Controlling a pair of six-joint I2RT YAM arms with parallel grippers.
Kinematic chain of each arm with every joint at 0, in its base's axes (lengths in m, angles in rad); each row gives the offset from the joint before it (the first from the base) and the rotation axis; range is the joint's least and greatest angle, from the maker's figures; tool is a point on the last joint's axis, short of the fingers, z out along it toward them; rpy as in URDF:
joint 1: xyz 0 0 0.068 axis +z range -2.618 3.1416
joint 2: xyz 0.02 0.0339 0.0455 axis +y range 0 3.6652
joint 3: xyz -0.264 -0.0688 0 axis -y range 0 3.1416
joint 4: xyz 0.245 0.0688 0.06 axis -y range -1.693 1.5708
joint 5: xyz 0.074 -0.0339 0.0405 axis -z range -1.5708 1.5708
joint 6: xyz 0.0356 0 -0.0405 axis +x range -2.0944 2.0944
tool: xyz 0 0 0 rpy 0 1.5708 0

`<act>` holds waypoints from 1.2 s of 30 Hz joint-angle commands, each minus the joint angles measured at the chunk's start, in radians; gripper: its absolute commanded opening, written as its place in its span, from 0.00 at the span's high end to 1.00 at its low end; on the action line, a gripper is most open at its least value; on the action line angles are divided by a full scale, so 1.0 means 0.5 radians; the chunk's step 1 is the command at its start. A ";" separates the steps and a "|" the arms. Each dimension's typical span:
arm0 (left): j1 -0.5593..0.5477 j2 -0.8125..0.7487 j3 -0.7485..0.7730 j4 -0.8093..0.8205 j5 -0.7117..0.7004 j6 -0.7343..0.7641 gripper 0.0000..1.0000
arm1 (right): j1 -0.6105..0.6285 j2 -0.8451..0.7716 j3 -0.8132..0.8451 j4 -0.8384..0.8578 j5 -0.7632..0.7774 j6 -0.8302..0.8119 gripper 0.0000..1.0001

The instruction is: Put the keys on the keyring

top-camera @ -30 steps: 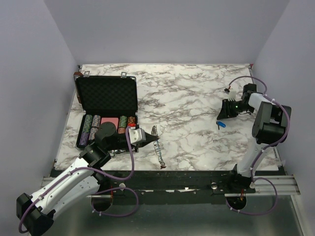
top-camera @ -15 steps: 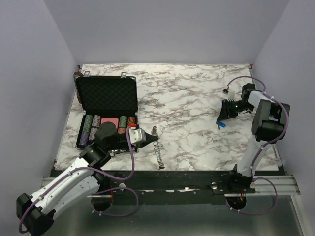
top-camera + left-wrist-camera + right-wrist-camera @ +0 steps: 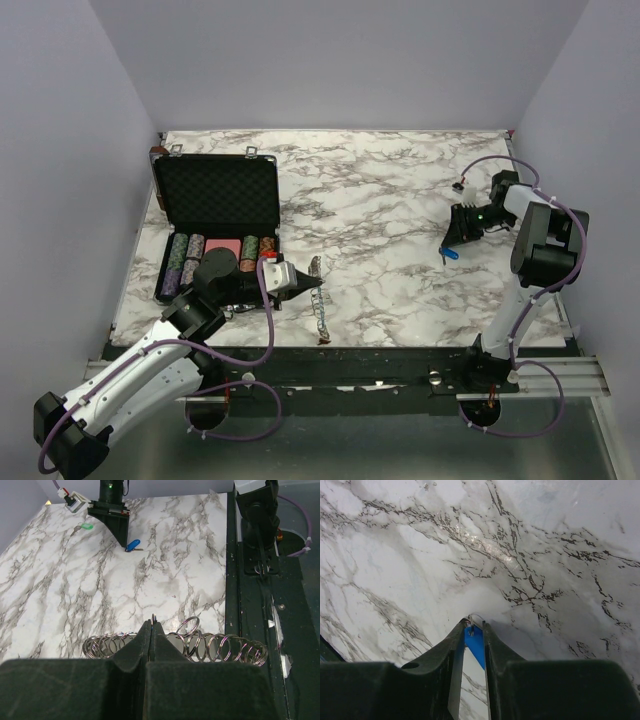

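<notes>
right wrist: blue key [image 3: 475,642] (plastic head) between right tool [image 3: 471,630] tips.

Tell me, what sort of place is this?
Probably a robot test booth, not a home: plain lilac walls box in a marble-patterned table, with two cabled arms bolted to its near edge and a poker-chip case.

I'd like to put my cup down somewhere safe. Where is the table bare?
The widest bare marble lies mid-table, between the open black case on the left and the right tool over the blue key. It is crowded near the front left, around the left tool and chain of rings.
</notes>
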 commanded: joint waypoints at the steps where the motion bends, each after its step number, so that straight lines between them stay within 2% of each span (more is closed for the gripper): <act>1: 0.009 -0.002 0.067 0.045 0.074 0.032 1.00 | 0.010 0.023 0.044 -0.040 0.010 -0.024 0.72; 14: 0.006 0.001 0.073 0.039 0.074 0.035 1.00 | 0.010 -0.048 0.035 0.003 0.010 0.016 0.67; 36: 0.009 0.007 0.076 0.024 0.071 0.038 1.00 | 0.010 -0.084 0.017 0.006 0.016 0.044 0.68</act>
